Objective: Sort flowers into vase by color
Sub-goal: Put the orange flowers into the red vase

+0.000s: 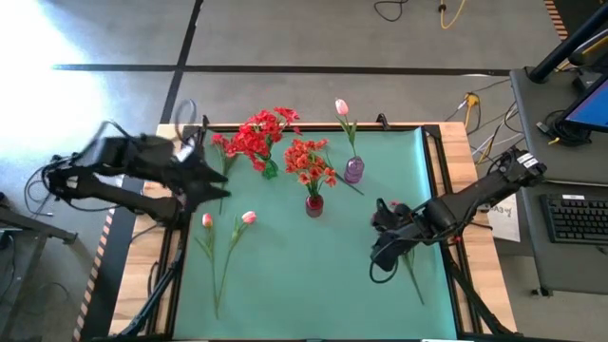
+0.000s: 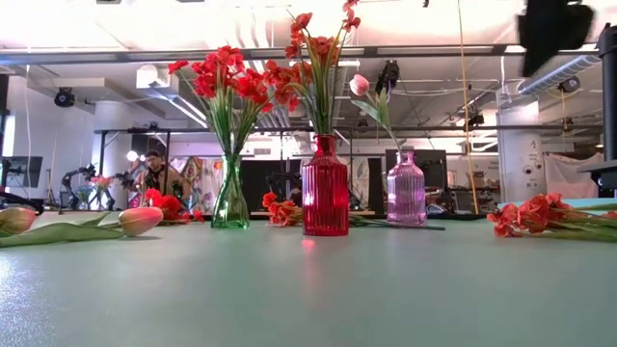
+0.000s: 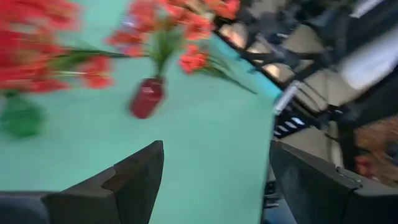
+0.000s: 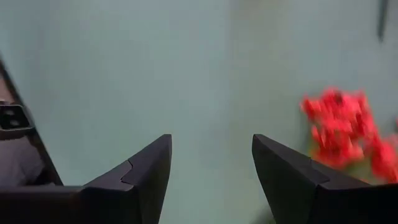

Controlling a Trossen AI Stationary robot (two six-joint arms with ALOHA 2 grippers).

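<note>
Three vases [image 1: 314,203] of flowers [image 1: 255,139] stand at top centre. Left gripper [image 1: 211,177] and right gripper [image 1: 382,249] hover open-fingered, empty.

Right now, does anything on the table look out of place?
Yes: two pink tulips lie flat on the green mat near the left gripper, and a red flower lies by the right gripper, none in vases.

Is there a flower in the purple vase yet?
Yes, one pink tulip stands upright in the purple vase.
</note>
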